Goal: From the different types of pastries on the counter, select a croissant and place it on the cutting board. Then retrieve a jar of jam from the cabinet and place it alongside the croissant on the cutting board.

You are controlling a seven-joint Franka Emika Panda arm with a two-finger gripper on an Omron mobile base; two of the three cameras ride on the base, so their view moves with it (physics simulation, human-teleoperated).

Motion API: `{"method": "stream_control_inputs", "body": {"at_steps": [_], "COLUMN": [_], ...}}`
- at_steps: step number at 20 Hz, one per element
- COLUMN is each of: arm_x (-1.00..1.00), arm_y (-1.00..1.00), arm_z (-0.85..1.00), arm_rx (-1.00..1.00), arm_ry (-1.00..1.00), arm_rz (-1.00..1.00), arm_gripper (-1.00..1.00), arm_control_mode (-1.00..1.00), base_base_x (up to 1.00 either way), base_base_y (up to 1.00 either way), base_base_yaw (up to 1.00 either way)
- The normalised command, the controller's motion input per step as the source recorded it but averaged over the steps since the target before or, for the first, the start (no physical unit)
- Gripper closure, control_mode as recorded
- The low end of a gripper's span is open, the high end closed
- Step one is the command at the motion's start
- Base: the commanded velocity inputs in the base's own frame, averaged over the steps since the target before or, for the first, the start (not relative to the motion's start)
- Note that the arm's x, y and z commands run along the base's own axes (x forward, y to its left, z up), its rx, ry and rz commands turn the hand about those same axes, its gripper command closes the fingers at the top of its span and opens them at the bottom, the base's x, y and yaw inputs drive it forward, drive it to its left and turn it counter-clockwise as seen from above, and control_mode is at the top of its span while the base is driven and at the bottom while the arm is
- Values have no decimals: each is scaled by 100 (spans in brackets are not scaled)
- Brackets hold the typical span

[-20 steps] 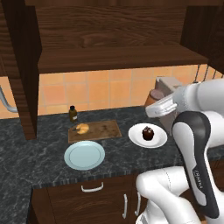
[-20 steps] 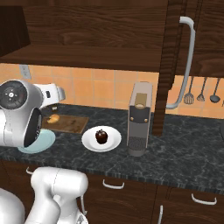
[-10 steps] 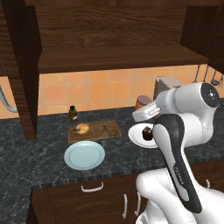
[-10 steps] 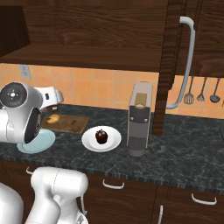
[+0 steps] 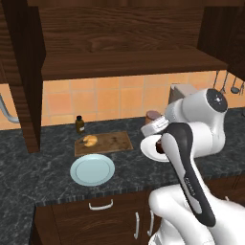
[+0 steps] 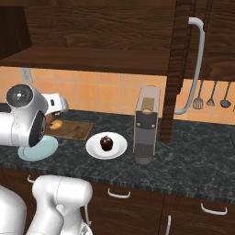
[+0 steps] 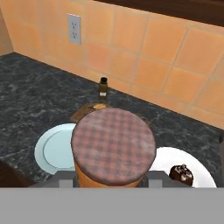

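In the hand view, my gripper (image 7: 112, 181) is shut on the jar of jam (image 7: 113, 146), a squat orange jar with a checked lid. From the left base view the jar (image 5: 152, 116) hangs above the counter (image 5: 48, 165), right of the cutting board (image 5: 112, 142). The croissant (image 5: 89, 140) lies on the board's left end; it also shows at croissant (image 6: 56, 125) and croissant (image 7: 99, 106). My gripper (image 5: 154, 127) is a little right of the board and above it. The cabinet (image 5: 129, 62) shelf runs overhead.
A chocolate cupcake (image 6: 106, 143) sits on a white plate (image 6: 94, 147) right of the board. A pale blue plate (image 5: 92, 169) lies in front of the board. A dark bottle (image 5: 80, 124) stands behind it. A coffee machine (image 6: 147, 124) stands further right.
The arm has swung left and down with the jar, from near the coffee machine toward the cutting board. Nothing on the counter has moved.
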Motion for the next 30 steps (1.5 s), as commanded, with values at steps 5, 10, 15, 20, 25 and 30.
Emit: {"method": "stream_control_inputs", "body": {"at_steps": [5,10,15,20,25,30], "arm_x": [4,38,48,37,31,27], "arm_y": [43,14,-8,0,-1,-4], "arm_z": [-54,-28,0,-3,-25,-35], "arm_rx": [2,1,0,-6,-8,-1], "arm_ry": [0,0,4,6,0,0], "arm_rz": [0,0,0,0,0,0], "arm_gripper": [100,100,100,100,100,100], "arm_control_mode": [-100,-100,-100,-100,-100,-100], "base_base_x": [0,0,0,0,0,0], "base_base_y": [0,0,0,0,0,0], "base_base_yaw": [0,0,0,0,0,0]}}
